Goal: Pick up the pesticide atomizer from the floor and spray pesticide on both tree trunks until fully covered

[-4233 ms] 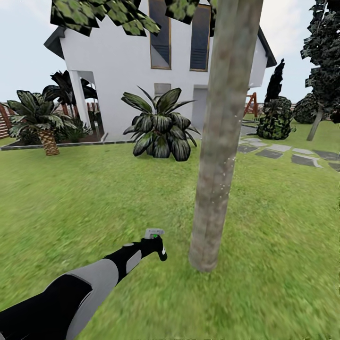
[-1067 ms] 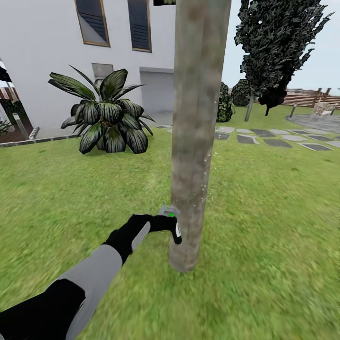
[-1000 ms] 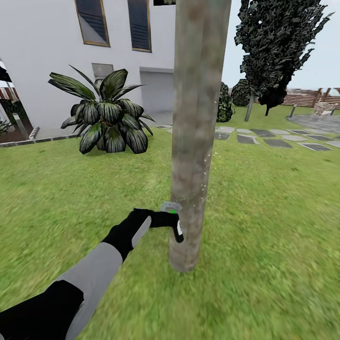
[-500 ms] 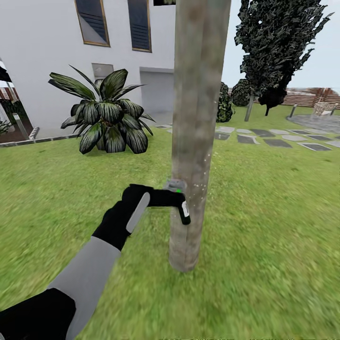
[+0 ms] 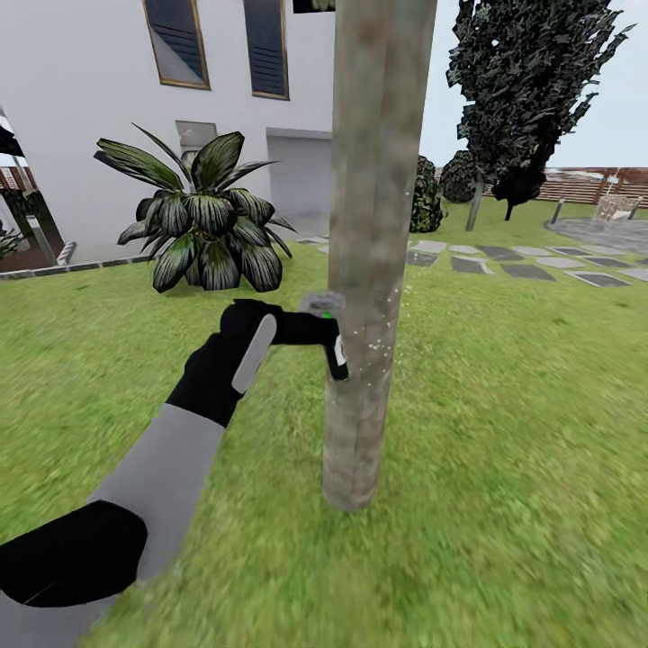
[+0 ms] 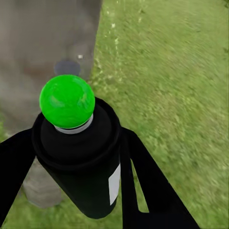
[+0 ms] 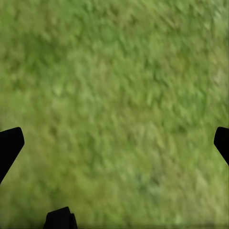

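The left gripper [image 5: 319, 331] holds the pesticide atomizer [image 5: 335, 353], its fingers [image 6: 143, 176] closed tight on the dark bottle. The atomizer is right up against the left side of the tree trunk [image 5: 371, 270], about halfway up the part we can see. A green dot [image 6: 67, 101] sits on its head. The right gripper [image 7: 114, 143] is spread wide over the grass [image 7: 119, 95]. A big leafy plant [image 5: 202, 220] stands far left, by the white house [image 5: 108, 108].
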